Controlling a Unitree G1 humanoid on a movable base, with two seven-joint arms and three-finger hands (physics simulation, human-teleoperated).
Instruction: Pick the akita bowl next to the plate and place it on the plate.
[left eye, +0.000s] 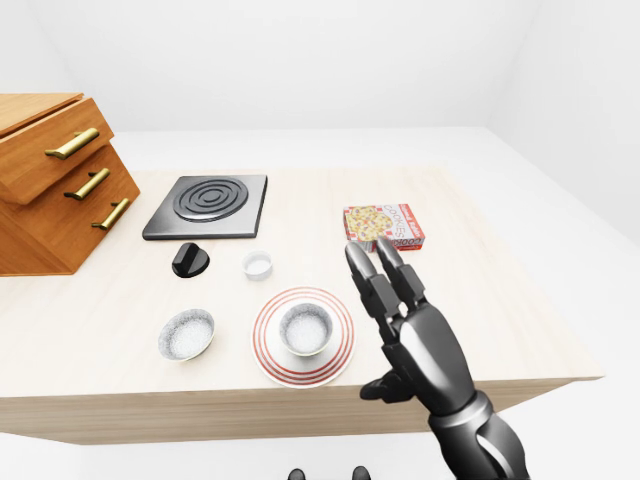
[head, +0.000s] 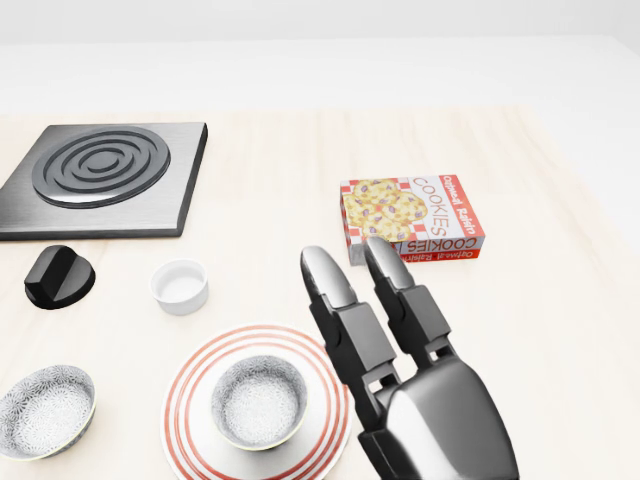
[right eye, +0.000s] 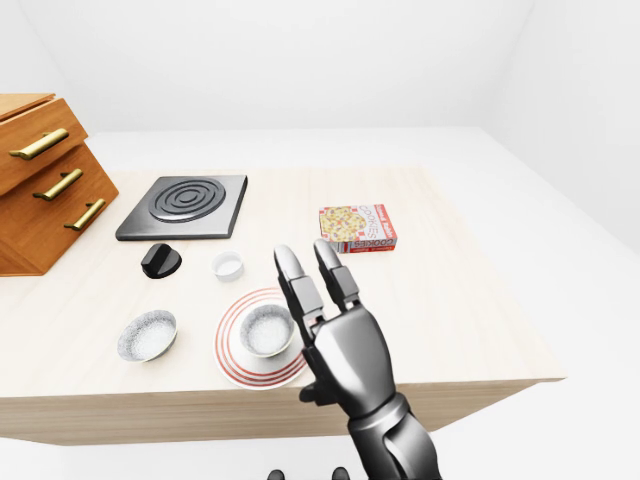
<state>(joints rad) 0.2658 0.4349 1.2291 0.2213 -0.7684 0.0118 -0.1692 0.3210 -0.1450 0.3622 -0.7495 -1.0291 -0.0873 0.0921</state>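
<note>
1. Pale wooden surface (head: 560, 330), white walls all round, and the set-up sits in plain sight in the head view.
2. Near edge, left of centre: the red-ringed plate (head: 185, 400), and the akita bowl (head: 258, 402) sits upright right in the middle of it. Bowl on plate, no question.
3. Right hand (head: 415, 385) hangs just right of the plate, raised off the surface, fingers (head: 340, 310) stretched wide and straight, pointing to the far side. It grips nothing and stands clear of the bowl.
4. Left of the plate, a second patterned bowl (head: 45, 410) rests on the surface by itself.
5. Just beyond the plate, a small white cup (head: 180, 286); left of that, a black knob (head: 58, 275).
6. Far left, the dark stove burner plate (head: 100, 170) lies flat.
7. Right of centre, a cookies box (head: 410, 215) lies flat, beyond the fingertips.
8. The left-eye view adds a wooden drawer chest (left eye: 50, 180) with brass handles at the far left.
</note>
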